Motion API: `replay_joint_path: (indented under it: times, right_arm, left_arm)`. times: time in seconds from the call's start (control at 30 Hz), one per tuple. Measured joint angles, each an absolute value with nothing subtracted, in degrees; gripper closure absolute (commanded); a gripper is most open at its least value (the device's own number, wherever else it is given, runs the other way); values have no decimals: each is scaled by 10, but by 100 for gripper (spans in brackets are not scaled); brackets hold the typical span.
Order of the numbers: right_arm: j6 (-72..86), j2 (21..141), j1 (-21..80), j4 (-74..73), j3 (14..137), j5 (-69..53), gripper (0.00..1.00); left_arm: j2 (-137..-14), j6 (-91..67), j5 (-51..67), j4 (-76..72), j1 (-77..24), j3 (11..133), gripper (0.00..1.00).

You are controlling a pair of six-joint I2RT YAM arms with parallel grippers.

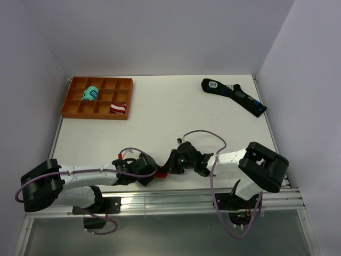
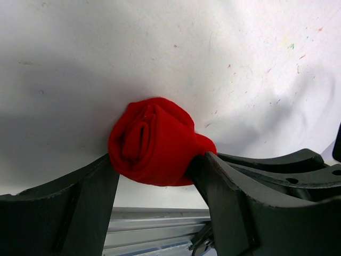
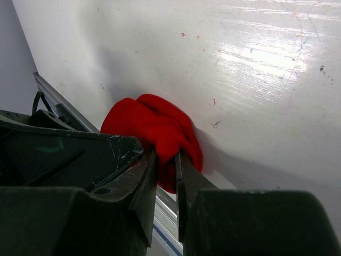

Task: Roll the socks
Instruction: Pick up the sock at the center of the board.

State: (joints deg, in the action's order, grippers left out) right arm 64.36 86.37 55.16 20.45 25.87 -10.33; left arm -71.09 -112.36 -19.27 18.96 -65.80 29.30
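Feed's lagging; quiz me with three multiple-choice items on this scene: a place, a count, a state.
1. Where is the rolled bright red fabric sock bundle? A far left corner; B white table's near edge; C far right corner.
2. How many bundles lie in the orange compartment tray? A none; B two; C four.
3. The right pincer is: A wide open; B out of view; C shut on red fabric.
Answers: B, it sits at the front edge; B, a teal bundle and a red-and-white striped bundle; C, its fingers pinch a red fold.
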Motion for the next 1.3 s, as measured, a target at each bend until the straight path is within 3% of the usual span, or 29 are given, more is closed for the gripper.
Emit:
replay_joint_path:
  times: [1.3]
  right_arm:
    - [803, 860, 580, 311, 187, -90, 100]
  left_arm:
    - [-747, -1133, -179, 195, -641, 312, 43]
